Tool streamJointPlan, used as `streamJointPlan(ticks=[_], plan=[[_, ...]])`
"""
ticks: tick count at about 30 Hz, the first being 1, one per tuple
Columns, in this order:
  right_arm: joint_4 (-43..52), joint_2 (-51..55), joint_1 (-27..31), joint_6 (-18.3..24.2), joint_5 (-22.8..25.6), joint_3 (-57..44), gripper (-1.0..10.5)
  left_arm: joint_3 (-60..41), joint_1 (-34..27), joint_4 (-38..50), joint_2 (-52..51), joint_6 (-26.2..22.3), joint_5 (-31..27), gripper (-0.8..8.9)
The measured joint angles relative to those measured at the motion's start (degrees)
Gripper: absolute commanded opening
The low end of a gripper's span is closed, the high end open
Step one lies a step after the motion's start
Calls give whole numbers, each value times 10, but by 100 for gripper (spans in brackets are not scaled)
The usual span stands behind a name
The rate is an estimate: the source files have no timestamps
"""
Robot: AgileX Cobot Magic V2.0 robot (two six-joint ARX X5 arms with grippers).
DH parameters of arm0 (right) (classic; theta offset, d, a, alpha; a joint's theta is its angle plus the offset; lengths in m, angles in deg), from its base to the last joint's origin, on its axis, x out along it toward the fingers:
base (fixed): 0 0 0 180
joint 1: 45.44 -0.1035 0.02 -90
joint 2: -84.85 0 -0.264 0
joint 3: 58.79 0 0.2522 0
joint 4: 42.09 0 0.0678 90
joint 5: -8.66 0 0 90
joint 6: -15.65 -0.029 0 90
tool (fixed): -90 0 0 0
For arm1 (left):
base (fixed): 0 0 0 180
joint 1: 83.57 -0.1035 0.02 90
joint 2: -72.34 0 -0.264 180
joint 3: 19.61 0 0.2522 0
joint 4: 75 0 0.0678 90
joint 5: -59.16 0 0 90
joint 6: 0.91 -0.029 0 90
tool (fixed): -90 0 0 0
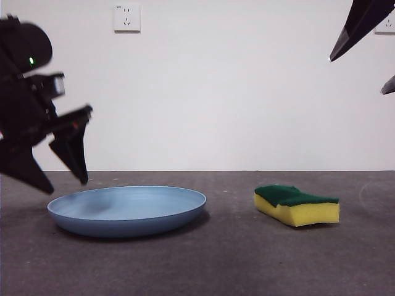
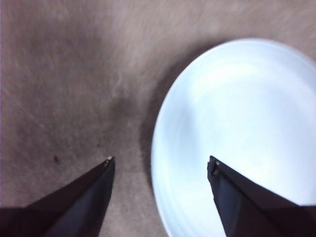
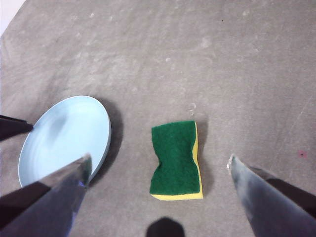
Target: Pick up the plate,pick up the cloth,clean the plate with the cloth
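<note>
The plate (image 1: 127, 209), light blue and shallow, is lying nearest the front camera, flat on the dark grey table (image 1: 222, 265), with the sponge serving as the cloth (image 1: 297, 205) sitting a little farther back and well apart from it, green scouring layer facing up and yellow foam showing below.

The left gripper (image 1: 62, 166) is hanging just above the plate's outer rim at the left of the front view, its jaws partly open and holding nothing. In the left wrist view the left gripper (image 2: 160, 165) is straddling the rim: one jaw is poised over the bare table (image 2: 64, 98), the other over the pale inside of the plate (image 2: 237, 123). Neither jaw is touching the plate, as far as the front view shows.

The right gripper (image 1: 364, 52) is showing only as dark tips at the top right corner of the front view, high above the table. In the right wrist view the right gripper (image 3: 158, 168) is gaping wide and empty, looking down on the cloth (image 3: 175, 158), which is lying between the lines of its two jaws far below. The plate (image 3: 64, 140) is resting beside the cloth, apart from it. A white wall socket (image 1: 126, 17) is sitting on the wall behind.
</note>
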Motion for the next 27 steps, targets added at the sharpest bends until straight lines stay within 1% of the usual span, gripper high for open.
streamJointPlan(ticks=[2,9,11,13,14,15,16,20,24,27], plan=[[0,0,0,0,0,0,473,0,4,0,16,0,-9,317],[0,0,0,0,0,0,472,1,13,21,45,0,-9,313],[0,0,0,0,0,0,472,3,16,23,48,0,-10,291],[0,0,0,0,0,0,471,3,19,23,49,-2,-12,176],[0,0,0,0,0,0,471,3,20,23,50,-2,-11,81],[0,0,0,0,0,0,471,3,21,23,51,-3,-12,10],[0,0,0,0,0,0,471,3,21,23,51,-4,-11,-19],[-12,0,0,1,0,0,471,3,21,21,54,-12,-12,-8],[-20,0,0,12,0,1,469,7,21,25,50,-15,-4,-8],[-58,-14,-3,27,1,20,469,10,21,18,48,-15,-3,-8]])
